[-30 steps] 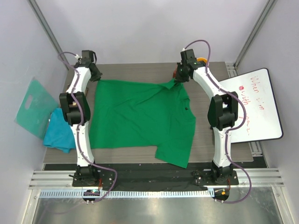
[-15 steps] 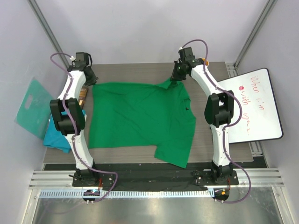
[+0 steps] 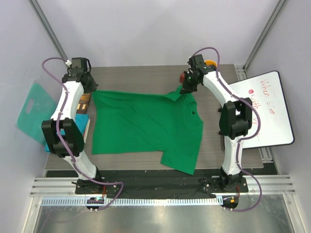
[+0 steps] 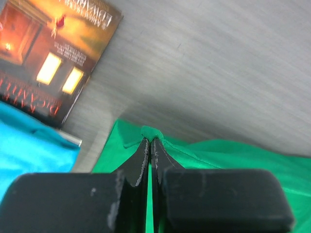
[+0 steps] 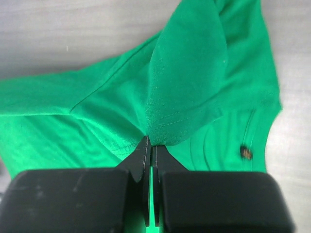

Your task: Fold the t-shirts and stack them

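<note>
- Green t-shirt [image 3: 146, 124] mid-table [image 3: 146, 75], its far edge held up.
- Left gripper [image 4: 151, 141] pinched on its far-left corner; right gripper [image 5: 151, 144] pinched on a far-right fold.
- Teal-blue t-shirt [image 4: 29, 145] lies at left, against book [image 4: 53, 53].

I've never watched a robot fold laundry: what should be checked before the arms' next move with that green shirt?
1. Left gripper shut on the green t-shirt's far left corner: ok.
2. Right gripper shut on its far right fold: ok.
3. Shirt spread flat: not ok, cloth doubled over at the far right.
4. Shirt wholly on the table: not ok, near right corner overhangs the edge.
5. Book apart from the green cloth: ok.
6. Teal-blue t-shirt folded: cannot tell, mostly hidden.
</note>
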Motion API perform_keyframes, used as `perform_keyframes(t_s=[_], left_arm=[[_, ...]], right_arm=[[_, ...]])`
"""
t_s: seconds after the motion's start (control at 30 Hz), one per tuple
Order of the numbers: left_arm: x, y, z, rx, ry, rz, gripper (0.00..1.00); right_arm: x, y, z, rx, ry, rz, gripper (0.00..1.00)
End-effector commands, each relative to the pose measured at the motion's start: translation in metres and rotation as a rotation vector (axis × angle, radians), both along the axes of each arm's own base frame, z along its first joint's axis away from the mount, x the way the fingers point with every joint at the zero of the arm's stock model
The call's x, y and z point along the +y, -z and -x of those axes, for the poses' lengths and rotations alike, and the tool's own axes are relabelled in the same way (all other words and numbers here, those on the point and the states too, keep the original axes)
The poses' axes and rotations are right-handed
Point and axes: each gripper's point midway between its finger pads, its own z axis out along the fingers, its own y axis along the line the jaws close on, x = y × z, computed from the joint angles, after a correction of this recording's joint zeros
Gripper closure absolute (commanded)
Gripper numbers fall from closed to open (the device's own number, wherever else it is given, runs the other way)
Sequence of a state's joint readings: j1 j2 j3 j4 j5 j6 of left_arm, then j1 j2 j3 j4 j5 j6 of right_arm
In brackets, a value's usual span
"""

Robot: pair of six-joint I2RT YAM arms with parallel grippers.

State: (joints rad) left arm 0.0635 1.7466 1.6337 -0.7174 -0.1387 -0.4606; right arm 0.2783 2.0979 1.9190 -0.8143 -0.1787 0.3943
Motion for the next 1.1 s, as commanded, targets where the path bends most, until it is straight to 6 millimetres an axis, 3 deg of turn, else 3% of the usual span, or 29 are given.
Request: perform_keyframes(t_s=[0.0,0.23,0.4,0.6,0.8,0.9,1.0,1.03,1.07], left_arm=[[0.004,0.013,0.026,0.076,0.0,-0.019,1.0],[-0.002,0.042,0.031,0.16,0.028,0.005,1.0],[0.0,0.058,0.04,0.251,0.022,0.002,1.0],[0.004,0.071,0.047,0.318,-0.004,-0.013,1.0],[0.005,0.078,0.024,0.321,-0.01,-0.008,1.0],[0.009,0.075,0.006,0.299,-0.025,-0.024,1.0],[0.014,0.06,-0.02,0.222,-0.045,-0.04,1.0],[0.016,0.058,-0.027,0.2,-0.052,-0.047,1.0],[0.017,0.057,-0.033,0.184,-0.056,-0.045,1.0]], right_arm=[[0.003,-0.027,0.027,-0.032,-0.041,-0.012,0.99],[-0.001,-0.036,0.027,-0.048,-0.034,0.006,0.99],[0.003,-0.025,0.037,0.023,-0.046,-0.01,0.99],[0.006,0.003,0.067,0.133,-0.076,-0.001,0.99],[0.011,0.011,0.072,0.142,-0.064,-0.022,0.99],[0.011,0.008,0.061,0.115,-0.053,-0.013,0.99],[0.011,-0.005,0.04,0.056,-0.037,0.002,0.99],[0.013,-0.018,0.03,0.014,-0.032,-0.002,0.99],[0.014,-0.016,0.023,0.009,-0.024,0.003,0.99]])
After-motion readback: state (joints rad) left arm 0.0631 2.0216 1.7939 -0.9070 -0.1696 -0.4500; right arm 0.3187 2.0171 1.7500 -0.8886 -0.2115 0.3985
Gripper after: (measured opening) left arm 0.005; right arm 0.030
